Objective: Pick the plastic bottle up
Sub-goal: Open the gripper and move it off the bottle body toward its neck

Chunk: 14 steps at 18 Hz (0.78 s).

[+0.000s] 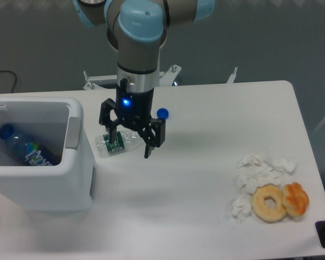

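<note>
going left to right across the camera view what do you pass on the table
white bin with the blue-label bottle inside → plastic bottle lying under the open gripper → small blue cap → crumpled tissues → plain donut → orange pastry

we count 2 bottles: one clear green-label bottle (117, 142) on table, one blue-cap bottle (23, 147) in bin, 1 white bin (70, 179), 1 loose blue cap (162, 113), 1 plain donut (268, 203), 1 orange pastry, 1 tissue pile (258, 172), 1 gripper (128, 142)

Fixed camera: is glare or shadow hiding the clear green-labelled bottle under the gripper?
Fixed camera: even lighting, no glare on the white table; the small clear plastic bottle with green label stays readable, partly blocked by the black two-finger gripper; soft focus overall.
</note>
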Each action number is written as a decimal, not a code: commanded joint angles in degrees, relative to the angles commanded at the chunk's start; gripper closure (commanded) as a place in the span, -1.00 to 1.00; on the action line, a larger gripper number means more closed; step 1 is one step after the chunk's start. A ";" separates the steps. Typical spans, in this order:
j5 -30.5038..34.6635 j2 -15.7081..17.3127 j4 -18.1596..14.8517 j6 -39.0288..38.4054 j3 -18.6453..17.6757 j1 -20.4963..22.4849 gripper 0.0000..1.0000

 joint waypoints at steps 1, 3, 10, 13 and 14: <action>0.00 -0.09 0.00 2.90 -0.79 0.00 -1.00; 0.18 -0.18 -0.09 6.86 -2.46 0.00 -1.00; 5.00 -2.11 -1.93 17.94 -4.05 -0.09 -1.00; 9.13 -1.94 -4.65 22.86 -5.10 -0.09 -1.00; 9.41 -1.76 -5.09 24.18 -5.54 -0.09 -1.00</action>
